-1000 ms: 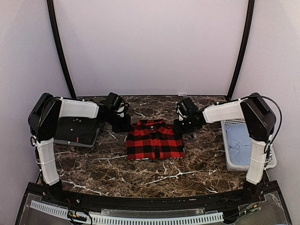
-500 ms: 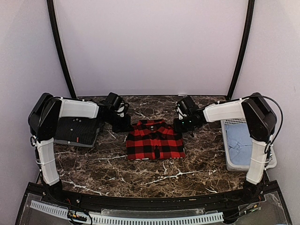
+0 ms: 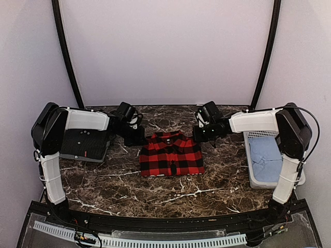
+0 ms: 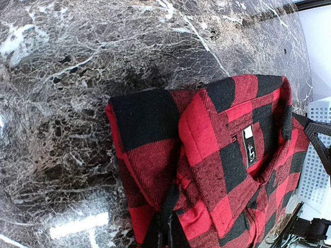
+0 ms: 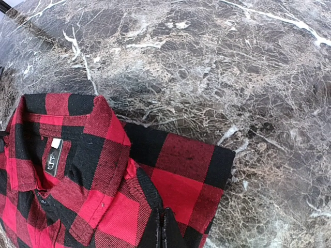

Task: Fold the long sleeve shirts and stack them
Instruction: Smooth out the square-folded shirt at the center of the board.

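Observation:
The red-and-black flannel shirt (image 3: 170, 155) lies folded at the middle of the marble table, collar at the far side. It also shows in the left wrist view (image 4: 207, 139) and the right wrist view (image 5: 181, 181), with a small black label (image 4: 250, 147) inside the collar. My left gripper (image 3: 138, 138) (image 4: 166, 227) is shut on a raised pinch of cloth at the shirt's far left shoulder. My right gripper (image 3: 199, 135) (image 5: 164, 222) is shut on a ridge of cloth at the far right shoulder. The dark charcoal shirt (image 3: 85, 143) lies folded at the left, partly under my left arm.
A white basket (image 3: 254, 182) holding light blue cloth (image 3: 265, 155) stands at the right edge of the table, under my right forearm. Black frame posts rise at the back corners. The back wall is close behind the shirt.
My right gripper and forearm have shifted a little up and to the right, at the shirt's far right corner. The left arm and both shirts have not visibly moved.

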`<state>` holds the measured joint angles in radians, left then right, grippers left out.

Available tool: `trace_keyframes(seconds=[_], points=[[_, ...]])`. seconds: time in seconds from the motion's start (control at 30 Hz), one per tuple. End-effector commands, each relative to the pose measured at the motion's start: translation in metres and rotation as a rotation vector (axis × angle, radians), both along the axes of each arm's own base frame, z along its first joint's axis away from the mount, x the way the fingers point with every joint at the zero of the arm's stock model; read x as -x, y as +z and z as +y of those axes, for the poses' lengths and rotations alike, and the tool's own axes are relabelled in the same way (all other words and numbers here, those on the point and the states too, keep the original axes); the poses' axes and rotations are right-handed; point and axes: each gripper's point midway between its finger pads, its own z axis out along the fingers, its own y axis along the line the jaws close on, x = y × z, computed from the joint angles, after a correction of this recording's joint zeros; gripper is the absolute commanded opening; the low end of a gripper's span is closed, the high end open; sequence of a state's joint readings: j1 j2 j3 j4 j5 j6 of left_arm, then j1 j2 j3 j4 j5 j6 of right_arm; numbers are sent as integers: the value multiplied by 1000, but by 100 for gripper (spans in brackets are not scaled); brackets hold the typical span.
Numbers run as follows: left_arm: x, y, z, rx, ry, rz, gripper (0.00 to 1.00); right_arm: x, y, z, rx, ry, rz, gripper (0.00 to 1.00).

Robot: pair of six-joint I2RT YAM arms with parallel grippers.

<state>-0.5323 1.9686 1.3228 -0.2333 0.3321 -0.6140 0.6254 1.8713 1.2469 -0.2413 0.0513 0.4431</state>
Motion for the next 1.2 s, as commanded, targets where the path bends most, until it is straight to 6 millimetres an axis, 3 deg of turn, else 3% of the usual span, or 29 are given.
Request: trace_keyframes(seconds=[0.0, 0.37, 0.53, 0.67, 0.8, 1.0, 1.17], points=[[-4, 37, -10, 52, -24, -79, 0, 1, 27, -4, -28, -15, -57, 0], [-7, 52, -23, 84, -62, -137, 0, 9, 47, -15, -33, -42, -90, 0], [-12, 59, -31, 111, -83, -171, 0, 12, 42, -25, -5, -73, -90, 0], [-20, 48, -37, 104, -99, -172, 0, 13, 37, -34, 17, -105, -94, 0], [-27, 33, -41, 91, -97, -154, 0, 11, 25, -40, 30, -126, -83, 0], [-38, 8, -43, 63, -85, -125, 3, 10, -10, -58, 74, -171, -30, 0], [-47, 2, -46, 64, -79, -120, 6, 15, -37, -70, 91, -194, 20, 0]])
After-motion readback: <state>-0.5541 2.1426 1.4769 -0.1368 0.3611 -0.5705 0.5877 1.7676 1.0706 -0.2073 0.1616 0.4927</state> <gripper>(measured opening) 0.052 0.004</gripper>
